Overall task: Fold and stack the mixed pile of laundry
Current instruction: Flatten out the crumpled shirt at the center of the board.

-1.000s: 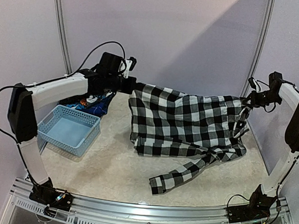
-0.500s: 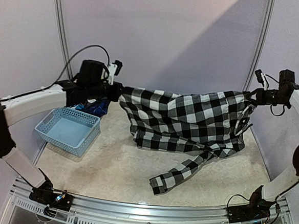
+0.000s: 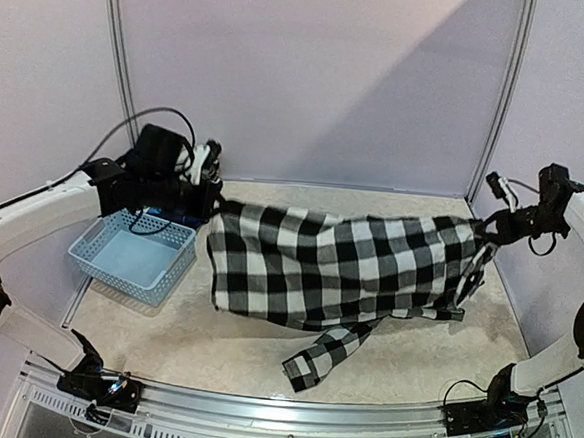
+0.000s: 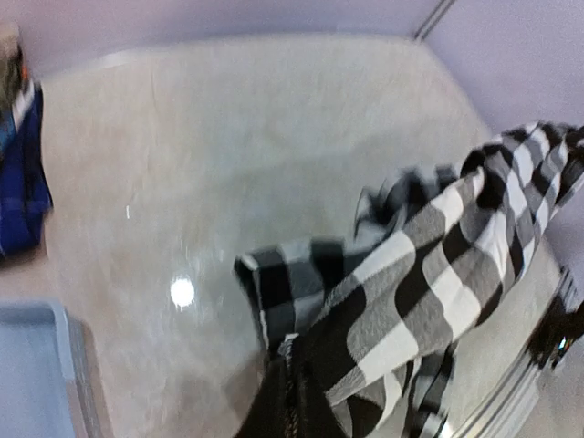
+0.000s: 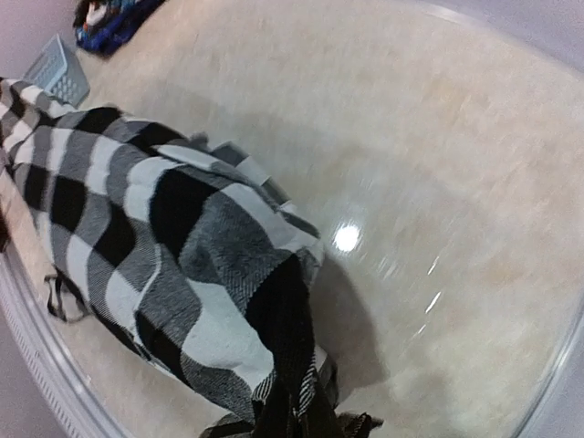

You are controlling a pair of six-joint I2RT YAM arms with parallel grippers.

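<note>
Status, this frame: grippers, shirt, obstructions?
Both shut: left gripper on checked shirt, right gripper on its far end. Shirt spread between them, sleeve hanging low. Nearby: blue basket, just left of it.

Top external: high at 6 o'clock, facing 12 o'clock, far back; whole table (image 3: 213,344) in frame.
Left wrist: close, tilted down toward 3 o'clock.
Right wrist: close, tilted down toward 9 o'clock.
Shared by all: checked shirt (image 3: 329,267), basket (image 3: 108,274).
</note>
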